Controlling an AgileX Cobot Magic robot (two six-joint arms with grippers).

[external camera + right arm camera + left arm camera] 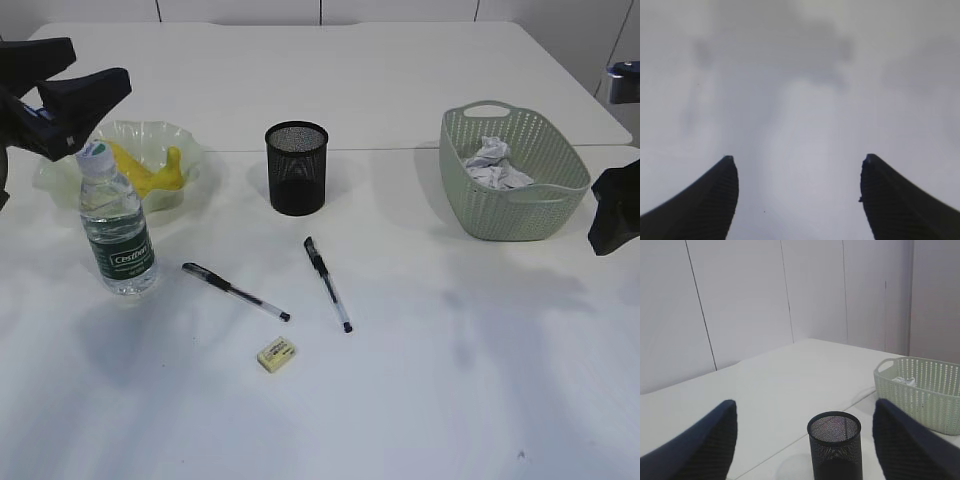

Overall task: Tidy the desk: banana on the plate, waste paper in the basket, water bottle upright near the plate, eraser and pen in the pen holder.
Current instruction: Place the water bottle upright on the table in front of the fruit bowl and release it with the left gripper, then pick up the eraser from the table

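Nearest on the white desk [450, 400] lies the yellow eraser [276, 354]. Just beyond it lie two pens, the left pen [235, 291] and the right pen [327, 283], apart from each other. The water bottle [115, 225] stands upright at left, just in front of the plate [60, 180] holding the banana [150, 172]. The mesh pen holder [297, 168] stands mid-desk. The green basket [512, 215] holds the waste paper [497, 164]. The left pincer [805, 440] hangs released above the bottle; the right pincer [799, 200] is also spread, holding nothing.
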